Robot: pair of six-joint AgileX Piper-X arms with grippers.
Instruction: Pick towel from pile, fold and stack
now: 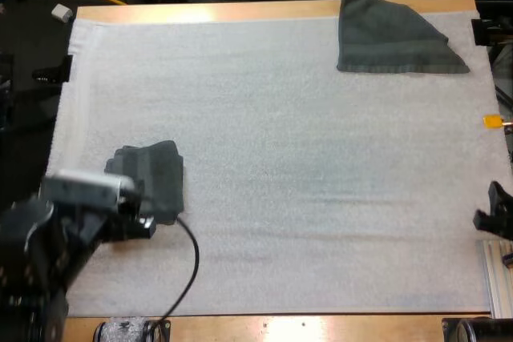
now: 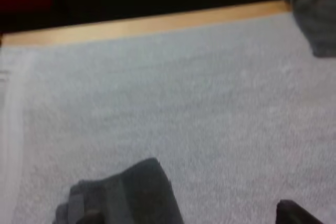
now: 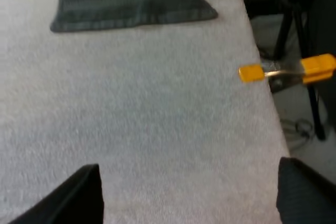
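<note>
A small folded dark grey-green towel point(image 1: 151, 175) lies on the left of the white mat point(image 1: 280, 166). My left gripper point(image 1: 144, 222) hovers at its near edge. In the left wrist view the folded towel point(image 2: 126, 195) lies just ahead of the left gripper point(image 2: 189, 214), which is open, with one fingertip point(image 2: 293, 212) well clear of the cloth. A second towel point(image 1: 389, 34) lies loosely spread at the far right corner, and also shows as the towel point(image 3: 126, 1) ahead of my right gripper point(image 3: 189, 184). That right gripper point(image 1: 492, 214) stands open over bare mat at the right edge.
An orange clamp point(image 3: 289, 69) grips the mat's right edge, seen as the clamp point(image 1: 495, 122) from above. The wooden table edge point(image 1: 240, 12) runs along the far side. A metal rail point(image 1: 497, 274) sits at the near right corner.
</note>
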